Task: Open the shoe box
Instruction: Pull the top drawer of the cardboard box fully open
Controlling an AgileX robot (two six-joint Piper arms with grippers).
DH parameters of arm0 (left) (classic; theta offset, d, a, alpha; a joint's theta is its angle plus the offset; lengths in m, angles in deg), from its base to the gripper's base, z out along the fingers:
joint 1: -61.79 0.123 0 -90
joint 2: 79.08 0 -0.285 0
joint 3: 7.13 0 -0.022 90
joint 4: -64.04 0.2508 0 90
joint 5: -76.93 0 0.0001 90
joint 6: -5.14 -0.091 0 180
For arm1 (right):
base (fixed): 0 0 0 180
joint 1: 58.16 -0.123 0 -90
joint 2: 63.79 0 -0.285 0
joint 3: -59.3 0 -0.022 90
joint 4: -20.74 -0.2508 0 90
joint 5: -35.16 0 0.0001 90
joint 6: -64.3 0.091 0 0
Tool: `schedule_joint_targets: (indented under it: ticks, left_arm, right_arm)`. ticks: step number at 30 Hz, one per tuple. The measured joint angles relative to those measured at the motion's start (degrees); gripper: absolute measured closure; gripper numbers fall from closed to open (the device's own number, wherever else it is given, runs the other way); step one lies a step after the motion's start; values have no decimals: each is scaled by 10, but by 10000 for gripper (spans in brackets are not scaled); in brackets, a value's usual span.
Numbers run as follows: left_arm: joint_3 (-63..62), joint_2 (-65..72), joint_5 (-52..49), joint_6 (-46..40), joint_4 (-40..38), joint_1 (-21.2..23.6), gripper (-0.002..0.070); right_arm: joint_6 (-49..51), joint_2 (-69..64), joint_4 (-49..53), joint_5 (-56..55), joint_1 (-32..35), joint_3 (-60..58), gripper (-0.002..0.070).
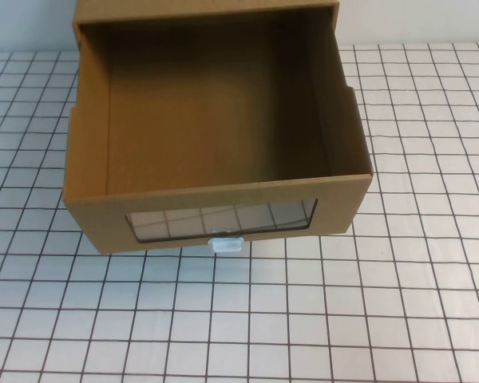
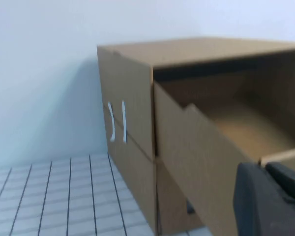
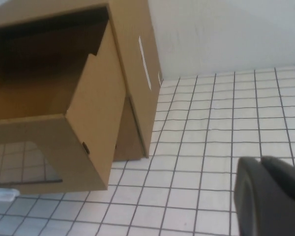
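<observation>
The brown cardboard shoe box [image 1: 215,209] stands at the back middle of the gridded table. Its drawer is pulled far out toward me, and the inside is bare. The drawer's front panel has a clear window [image 1: 223,219] with a small white pull tab [image 1: 227,243] under it. Neither arm shows in the high view. In the left wrist view, my left gripper [image 2: 264,168] is shut and holds nothing, beside the drawer's side wall [image 2: 201,162]. My right gripper [image 3: 262,161] is shut too, over bare tablecloth and apart from the drawer [image 3: 88,123].
The outer sleeve [image 1: 199,8] of the box sits against the white back wall. White gridded tablecloth [image 1: 415,263] stretches out on both sides and in front of the drawer.
</observation>
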State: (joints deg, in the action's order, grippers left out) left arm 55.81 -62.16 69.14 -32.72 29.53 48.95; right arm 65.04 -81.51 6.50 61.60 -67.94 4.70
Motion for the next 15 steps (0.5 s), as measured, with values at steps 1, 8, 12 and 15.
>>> schedule_joint_targets:
  ticks: [1, 8, 12, 15]
  left_arm:
    - [12, -2, 3, 0, 0, 0, 677]
    - [93, -3, 71, 1, -4, 0, 677]
    - [123, -3, 86, 2, -4, 0, 677]
    - [139, -3, 94, 2, -4, 0, 677]
  right_arm:
    - [0, 15, -6, -5, 0, -10, 689]
    - [0, 53, -29, -19, 0, -63, 689]
    - [0, 53, -42, -30, 0, -70, 689]
    - [0, 53, -44, -40, 0, -70, 689]
